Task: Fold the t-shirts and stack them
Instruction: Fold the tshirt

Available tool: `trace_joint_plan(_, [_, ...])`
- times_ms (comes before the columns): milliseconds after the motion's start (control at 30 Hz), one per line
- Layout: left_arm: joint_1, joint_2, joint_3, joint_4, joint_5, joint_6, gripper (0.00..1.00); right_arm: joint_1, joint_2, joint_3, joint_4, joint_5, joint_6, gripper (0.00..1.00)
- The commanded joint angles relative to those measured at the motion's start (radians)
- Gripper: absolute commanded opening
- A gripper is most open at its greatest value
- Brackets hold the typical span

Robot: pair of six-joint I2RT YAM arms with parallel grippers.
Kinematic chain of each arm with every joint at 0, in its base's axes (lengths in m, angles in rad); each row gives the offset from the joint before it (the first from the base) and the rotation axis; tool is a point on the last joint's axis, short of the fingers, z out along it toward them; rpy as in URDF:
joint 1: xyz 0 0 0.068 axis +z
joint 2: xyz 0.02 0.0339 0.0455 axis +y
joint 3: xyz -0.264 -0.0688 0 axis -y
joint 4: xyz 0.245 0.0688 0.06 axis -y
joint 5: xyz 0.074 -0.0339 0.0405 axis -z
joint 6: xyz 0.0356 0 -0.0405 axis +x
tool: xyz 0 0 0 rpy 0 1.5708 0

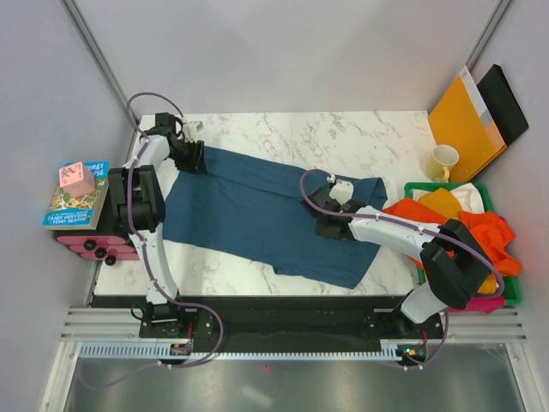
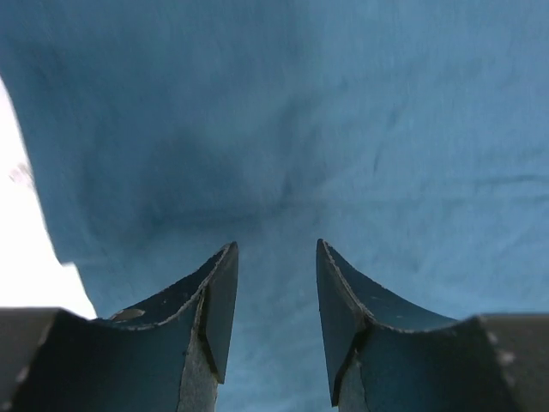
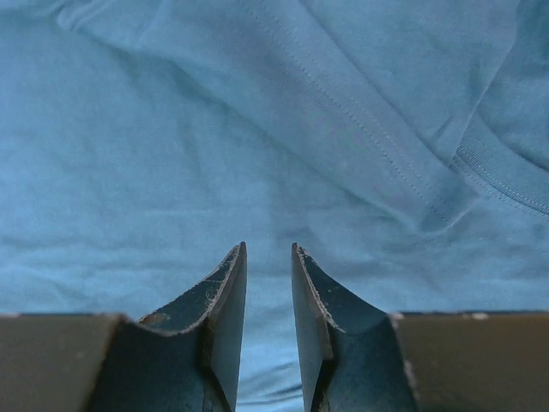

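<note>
Matt teal cloth t-shirt [image 1: 257,215]; smooth, marble-veined table top [image 1: 343,137].

In front of me is a white marble table [image 1: 343,137] with grey veins. At 2 o'clock a pale yellow mug [image 1: 443,161] stands upright on it. Just behind the mug, near 1 o'clock, is an orange envelope [image 1: 463,120], and a flat black board [image 1: 506,103] is beside it, further from the middle. These two lean against the wall. At 3 o'clock a green tray [image 1: 412,187] sits at the table's edge. At 9 o'clock, off the table, a blue-covered book [image 1: 75,202] rests on a pink and black stack [image 1: 94,245]. A small pink block [image 1: 77,178] lies on the book.
</note>
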Motion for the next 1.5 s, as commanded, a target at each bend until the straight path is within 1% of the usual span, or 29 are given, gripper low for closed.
trace_joint_plan(0, [0.004, -0.111, -0.047, 0.005, 0.093, 0.036, 0.49, 0.007, 0.024, -0.012, 0.025, 0.086, 0.089, 0.35])
trace_joint_plan(133, [-0.002, -0.096, -0.08, 0.007, 0.07, 0.049, 0.48, 0.007, 0.148, 0.014, 0.047, 0.109, 0.083, 0.34])
trace_joint_plan(167, [-0.002, -0.082, -0.083, 0.005, 0.064, 0.052, 0.48, 0.009, 0.206, 0.036, 0.048, 0.112, 0.078, 0.34])
trace_joint_plan(267, [-0.004, -0.062, -0.086, 0.005, 0.042, 0.055, 0.47, 0.006, 0.306, 0.077, 0.057, 0.12, 0.076, 0.33])
trace_joint_plan(367, [-0.002, -0.038, -0.081, 0.004, 0.033, 0.05, 0.47, -0.011, 0.397, 0.128, 0.062, 0.092, 0.07, 0.32])
trace_joint_plan(533, [-0.004, 0.013, -0.037, 0.004, 0.002, 0.027, 0.47, -0.046, 0.456, 0.172, 0.062, 0.068, 0.067, 0.32])
trace_joint_plan(567, [-0.002, 0.022, -0.023, 0.002, -0.002, 0.021, 0.47, -0.074, 0.462, 0.182, 0.064, 0.063, 0.06, 0.32])
trace_joint_plan(667, [-0.002, 0.074, 0.051, -0.025, -0.013, 0.001, 0.47, -0.134, 0.456, 0.198, 0.064, 0.059, 0.026, 0.32])
trace_joint_plan(733, [-0.002, 0.105, 0.129, -0.044, -0.013, -0.016, 0.47, -0.18, 0.446, 0.205, 0.061, 0.059, 0.011, 0.32])
trace_joint_plan(767, [-0.004, 0.144, 0.159, -0.057, -0.015, -0.02, 0.47, -0.195, 0.436, 0.212, 0.061, 0.057, -0.002, 0.32])
trace_joint_plan(800, [-0.002, 0.164, 0.223, -0.082, -0.016, -0.032, 0.47, -0.213, 0.433, 0.218, 0.059, 0.056, -0.023, 0.33])
trace_joint_plan(867, [-0.005, 0.227, 0.293, -0.111, -0.021, -0.045, 0.47, -0.267, 0.433, 0.243, 0.056, 0.049, -0.052, 0.33])
trace_joint_plan(900, [-0.007, 0.25, 0.362, -0.134, -0.028, -0.049, 0.47, -0.284, 0.436, 0.257, 0.054, 0.049, -0.084, 0.33])
trace_joint_plan(933, [-0.007, 0.269, 0.394, -0.146, -0.03, -0.052, 0.47, -0.301, 0.44, 0.274, 0.051, 0.045, -0.1, 0.33])
trace_joint_plan(1000, [-0.016, 0.316, 0.474, -0.165, -0.037, -0.057, 0.47, -0.341, 0.474, 0.341, 0.033, 0.036, -0.135, 0.33])
trace_joint_plan(1133, [-0.041, 0.365, 0.545, -0.18, -0.053, -0.057, 0.49, -0.385, 0.593, 0.496, -0.022, 0.02, -0.215, 0.33])
trace_joint_plan(1167, [-0.047, 0.372, 0.555, -0.182, -0.056, -0.057, 0.49, -0.391, 0.615, 0.561, -0.033, 0.013, -0.226, 0.34])
trace_joint_plan(1300, [-0.055, 0.421, 0.655, -0.185, -0.067, -0.085, 0.53, -0.424, 0.71, 0.714, -0.082, -0.015, -0.252, 0.34])
trace_joint_plan(1467, [-0.064, 0.467, 0.761, -0.179, -0.091, -0.074, 0.57, -0.465, 0.816, 0.899, -0.128, -0.043, -0.269, 0.34])
